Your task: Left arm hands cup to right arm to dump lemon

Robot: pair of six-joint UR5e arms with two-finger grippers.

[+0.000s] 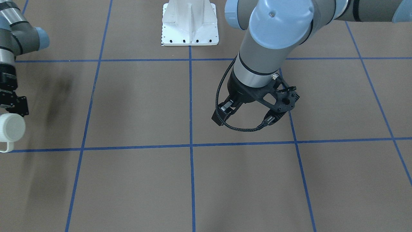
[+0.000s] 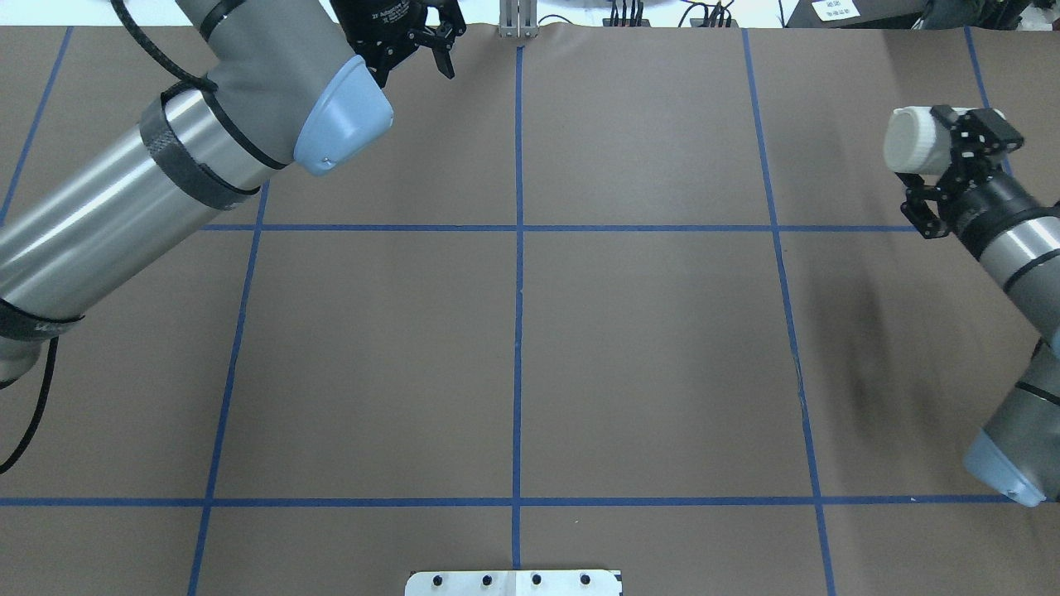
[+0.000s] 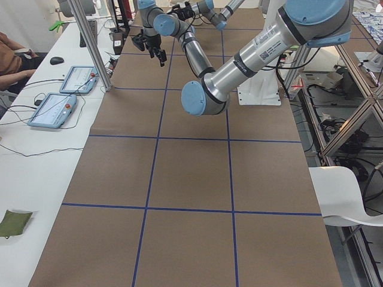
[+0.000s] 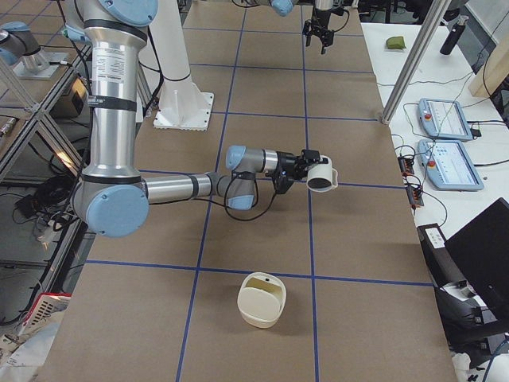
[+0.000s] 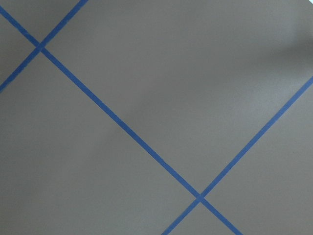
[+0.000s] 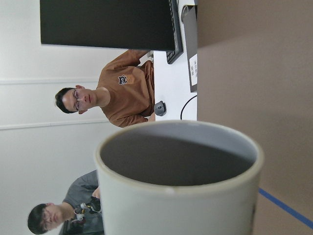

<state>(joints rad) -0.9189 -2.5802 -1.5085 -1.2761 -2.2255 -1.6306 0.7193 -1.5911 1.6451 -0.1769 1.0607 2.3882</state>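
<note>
Brown paper marked with blue tape lines covers the tabletop (image 2: 646, 348). In the overhead view, the cup (image 2: 911, 141) hangs at about 2 o'clock. It is clear of the surface and tipped onto its side in the grip of the right arm (image 2: 1014, 248). The right gripper (image 2: 944, 161) is pinched on the cup at the base end, though the exact finger contact is hidden.

The left arm (image 2: 124, 207) reaches to about 11 o'clock at the far edge. Its gripper (image 2: 416, 54) has the fingers spread and holds nothing.

The lemon shows in no view. What can be seen of the cup's grey inside from the right wrist camera looks bare. In the right-side view, a cream tub (image 4: 261, 300) sits on the tabletop at about 7 o'clock from the cup.

The cup looks like glazed ceramic, so it is probably stiff, fairly heavy for its size, and smooth enough to slip or turn in thin fingers. It would likely chip if dropped. The safest hold is likely across the wall at the rim, one finger inside and one outside, away from the handle (image 1: 6, 148). The handle adds weight on one side and could twist the cup when it is tipped.
</note>
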